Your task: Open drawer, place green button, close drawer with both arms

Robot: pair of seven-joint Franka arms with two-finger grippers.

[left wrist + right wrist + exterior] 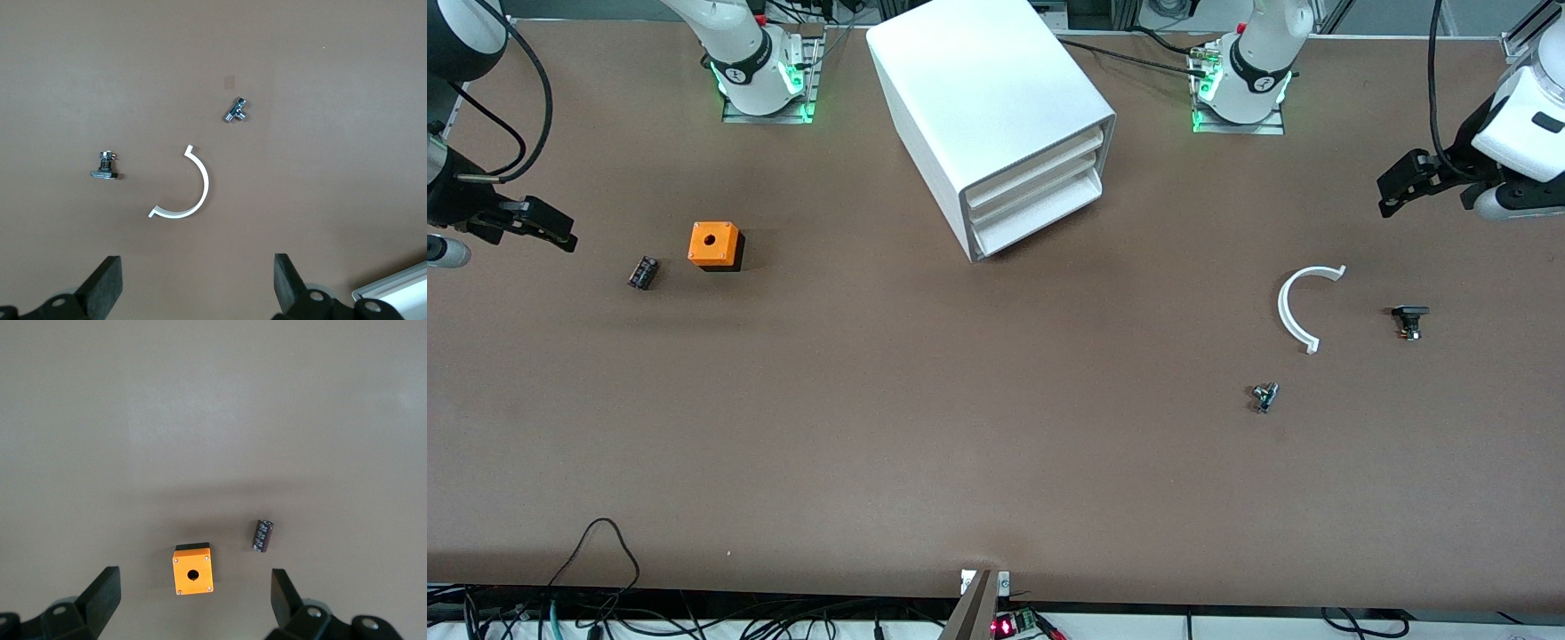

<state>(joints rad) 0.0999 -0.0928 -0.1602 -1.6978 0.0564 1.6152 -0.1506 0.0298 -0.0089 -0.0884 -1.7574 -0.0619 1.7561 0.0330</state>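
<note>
Our left gripper (1405, 182) and right gripper (543, 227) hang wide open and empty at the table's ends. The drawer (1040, 213) between them is shut. The button (1264, 396) lies ahead of the left jaws, likely that arm's pick.

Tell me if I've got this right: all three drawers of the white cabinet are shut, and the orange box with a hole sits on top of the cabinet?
Not quite. The three drawers of the white cabinet do look shut, but the orange box is not on top of it. The front view shows it on the table, toward the right arm's end, beside a small dark cylinder.
</note>
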